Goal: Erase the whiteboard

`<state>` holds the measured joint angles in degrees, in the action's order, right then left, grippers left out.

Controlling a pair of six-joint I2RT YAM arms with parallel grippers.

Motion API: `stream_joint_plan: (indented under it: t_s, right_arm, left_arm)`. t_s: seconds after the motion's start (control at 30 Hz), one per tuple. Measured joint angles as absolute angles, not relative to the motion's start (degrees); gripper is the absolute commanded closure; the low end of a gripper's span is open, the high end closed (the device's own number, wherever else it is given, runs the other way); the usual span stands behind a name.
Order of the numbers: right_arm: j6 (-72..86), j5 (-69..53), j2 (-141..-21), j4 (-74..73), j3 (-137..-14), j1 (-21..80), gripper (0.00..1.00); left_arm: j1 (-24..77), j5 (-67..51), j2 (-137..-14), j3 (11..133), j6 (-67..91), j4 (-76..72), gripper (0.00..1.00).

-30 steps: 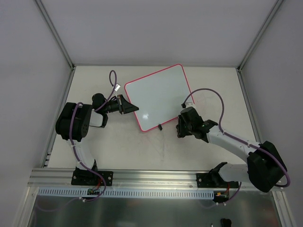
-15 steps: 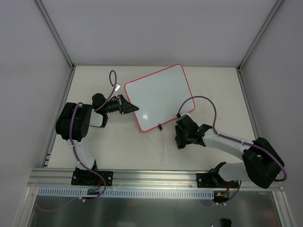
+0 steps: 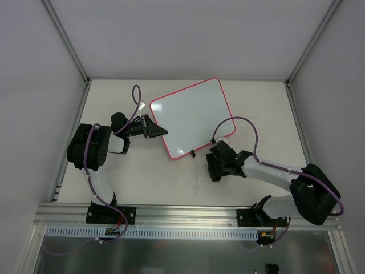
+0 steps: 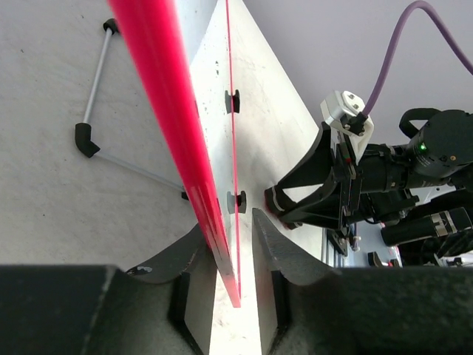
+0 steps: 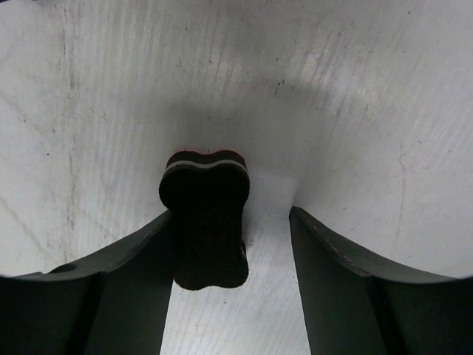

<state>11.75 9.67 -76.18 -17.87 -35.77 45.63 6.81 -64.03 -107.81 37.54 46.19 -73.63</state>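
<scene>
The whiteboard (image 3: pixel 191 117) has a glossy white face and a thin pink-red frame, and no writing shows on it. My left gripper (image 3: pixel 153 128) is shut on its left edge; in the left wrist view the red frame (image 4: pixel 159 74) runs between the two fingers of the gripper (image 4: pixel 229 222). My right gripper (image 3: pixel 212 169) points down at the table just near of the board's front corner. It is open (image 5: pixel 230 214). A small black eraser block (image 5: pixel 205 214) lies between its fingers, against the left one, with a gap to the right one.
A black clip foot (image 3: pixel 193 153) sits on the board's near edge. A wire stand leg (image 4: pixel 96 89) shows behind the board. The right arm's cable (image 3: pixel 251 123) loops over the table. Grey walls close in the back and both sides.
My right gripper has moved left and toward the near edge, away from the board's corner. The left gripper and the board have not moved.
</scene>
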Motion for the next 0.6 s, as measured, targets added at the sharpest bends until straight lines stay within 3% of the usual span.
stream_joint_plan:
  t_s: [0.27,0.6]
  right_arm:
    - [11.75,10.5,-74.81,-18.85,-35.77,45.63,0.35]
    - [11.68,10.55,-71.99,-19.35,-35.79,45.63,0.34]
  left_arm:
    - [6.81,-64.1,-107.37,37.28,46.15,-73.67,0.55]
    - [6.76,-63.99,-105.71,35.57,45.71,-73.63,0.4]
